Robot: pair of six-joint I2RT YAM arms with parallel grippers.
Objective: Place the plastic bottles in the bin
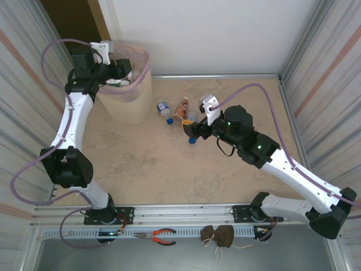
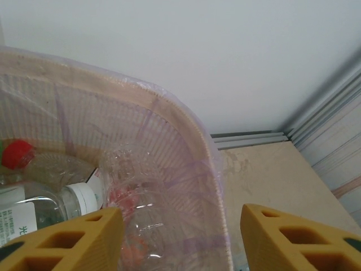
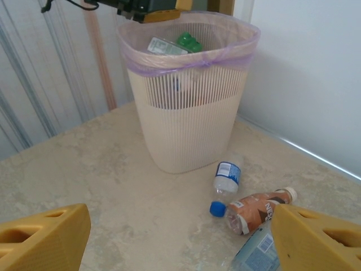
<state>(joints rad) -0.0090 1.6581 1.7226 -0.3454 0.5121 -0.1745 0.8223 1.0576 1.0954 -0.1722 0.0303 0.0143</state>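
The beige bin (image 1: 131, 100) with its pink liner stands at the back left, with several plastic bottles inside. My left gripper (image 1: 117, 70) hangs open over its rim. In the left wrist view a clear bottle with red print (image 2: 138, 206) lies inside the bin (image 2: 186, 141), beside the left fingertip (image 2: 73, 240) and not pinched. A blue-label bottle (image 3: 227, 178), an orange bottle (image 3: 256, 210) and a pale blue bottle (image 3: 254, 257) lie on the floor right of the bin (image 3: 189, 107). My right gripper (image 3: 180, 243) is open well above the floor, its right finger (image 3: 318, 240) over the pale blue bottle.
Corrugated metal walls (image 1: 22, 84) close in both sides and a white wall (image 1: 214, 34) runs along the back. Red-handled pliers (image 1: 159, 236) and a brown pouch (image 1: 219, 236) lie on the front rail. Bare floor (image 1: 158, 164) stretches between the arms.
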